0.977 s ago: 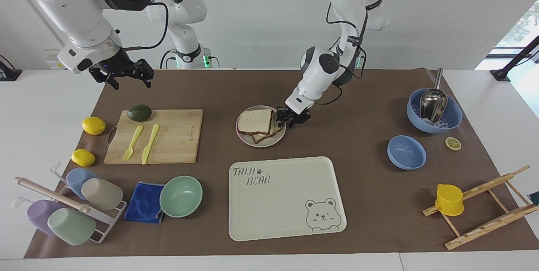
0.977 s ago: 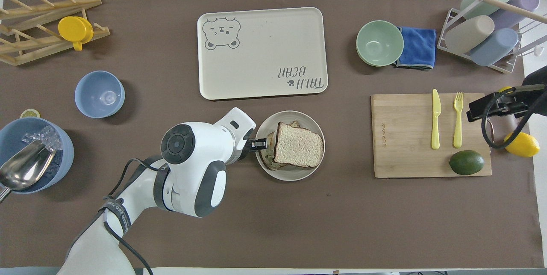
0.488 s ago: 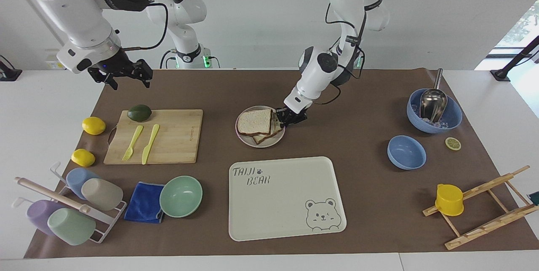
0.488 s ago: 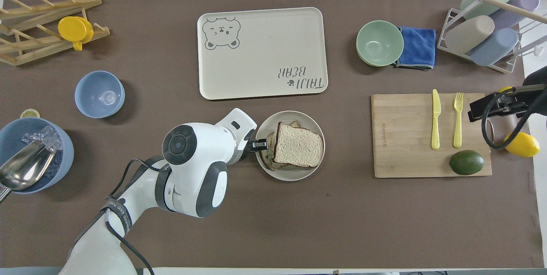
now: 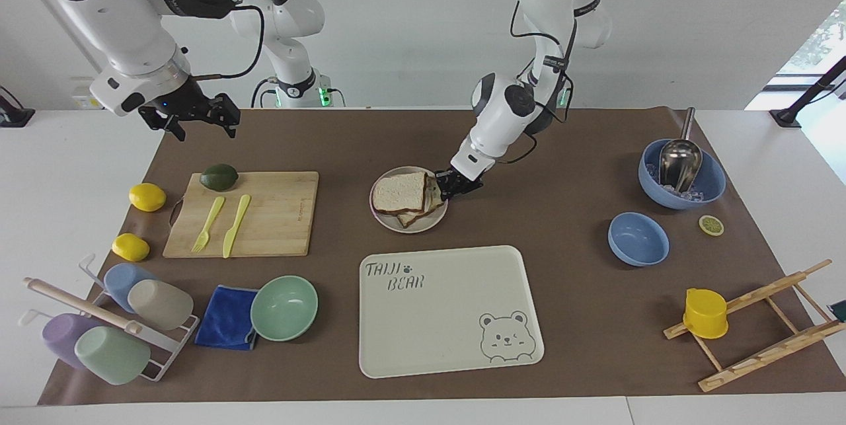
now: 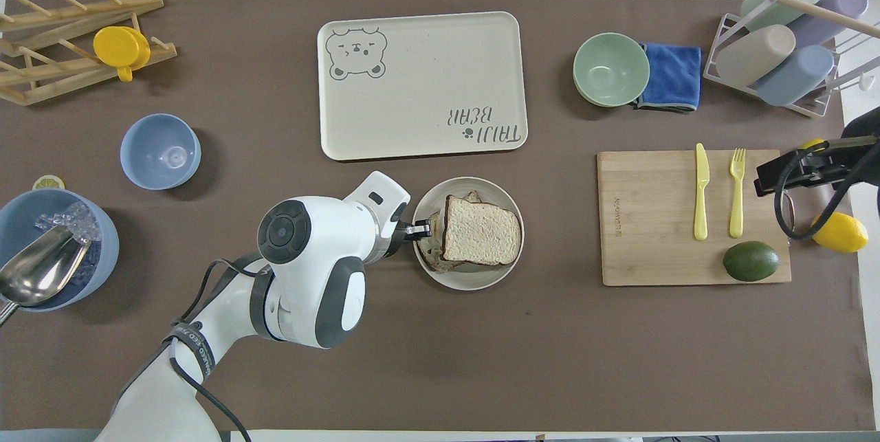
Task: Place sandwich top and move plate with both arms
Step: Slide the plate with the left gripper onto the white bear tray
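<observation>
Now, bread slice [image 5: 399,191]: pale, brown-crusted, lying atop sandwich.
Plate [image 5: 410,225]: holding sandwich.
Left gripper [image 5: 449,185]: jaws pinching plate rim.
Right gripper [image 5: 198,117]: jaws spread, hanging over surface [image 5: 370,141].

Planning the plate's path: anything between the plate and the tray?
Nothing: only bare brown mat between the plate and the tray, clearest in the overhead view. The left gripper is shut on the plate's rim.
</observation>
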